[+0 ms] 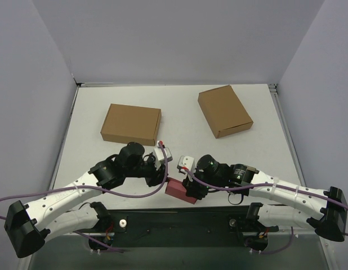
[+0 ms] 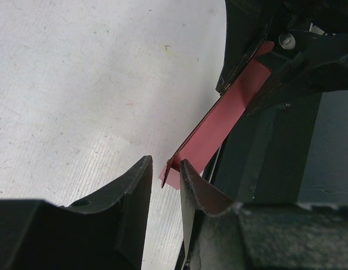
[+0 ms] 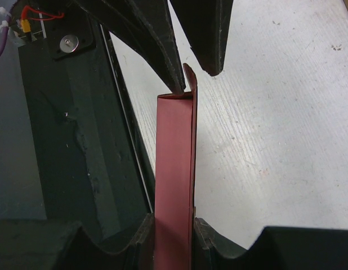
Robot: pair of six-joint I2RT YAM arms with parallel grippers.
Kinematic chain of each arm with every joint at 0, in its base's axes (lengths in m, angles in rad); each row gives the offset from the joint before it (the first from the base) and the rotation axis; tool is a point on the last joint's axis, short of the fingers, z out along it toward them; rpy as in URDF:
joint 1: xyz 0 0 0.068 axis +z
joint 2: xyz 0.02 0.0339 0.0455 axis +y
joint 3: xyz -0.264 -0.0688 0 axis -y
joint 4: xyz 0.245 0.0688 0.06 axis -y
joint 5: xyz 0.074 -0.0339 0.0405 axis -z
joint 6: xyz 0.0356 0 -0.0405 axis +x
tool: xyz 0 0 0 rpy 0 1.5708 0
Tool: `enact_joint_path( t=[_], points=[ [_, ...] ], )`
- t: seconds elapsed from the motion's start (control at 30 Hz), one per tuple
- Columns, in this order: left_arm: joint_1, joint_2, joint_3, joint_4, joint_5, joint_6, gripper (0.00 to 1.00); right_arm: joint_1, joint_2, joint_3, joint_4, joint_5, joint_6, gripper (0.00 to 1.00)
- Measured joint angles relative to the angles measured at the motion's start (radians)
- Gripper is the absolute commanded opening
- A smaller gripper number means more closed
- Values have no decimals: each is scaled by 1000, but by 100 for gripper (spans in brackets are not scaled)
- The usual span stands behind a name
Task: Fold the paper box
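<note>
- White table [image 1: 179, 112] with a scuffed top, plain grey walls [image 1: 179, 39] around it, and two brown boxes [image 1: 132, 124] [image 1: 224, 111] sitting further back.
- The pink paper box [image 1: 178, 188] is flattened and sits by the near edge, between the two arms.
- Its long axis runs left-right, roughly along that edge, with the left end a bit further back.
- The right gripper [image 3: 173, 225] is clamped on the box's right end.
- The left gripper [image 2: 165, 166] is only slightly apart, straddling the left end flap, and there's still a visible gap.

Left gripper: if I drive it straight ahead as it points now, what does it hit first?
The pink paper box: its end flap sits between the left gripper's open fingers. Beyond it, probably the right gripper holding the box; depth is unclear.
</note>
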Motion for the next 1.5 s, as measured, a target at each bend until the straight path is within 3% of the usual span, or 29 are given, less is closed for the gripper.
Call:
enact_joint_path(
  t=[0.23,0.67,0.73,1.03,1.17,1.2,1.5],
  points=[
    [-1,14,1,-2,0,5,43,0,1,0,0,-1,0,21],
    [-1,16,1,-12,-7,11,43,0,0,0,0,-1,0,20],
    [-2,16,1,-14,-8,11,35,0,-2,0,0,-1,0,20],
    [-7,6,1,-15,-18,13,18,0,-10,0,0,-1,0,20],
    [-13,5,1,-16,-13,14,7,0,-11,0,0,0,0,20],
    [-15,5,1,-16,-12,15,0,0,-11,0,-1,0,0,19],
    [-43,6,1,-16,3,35,0,0,-29,-2,-26,-1,0,17]
  ],
)
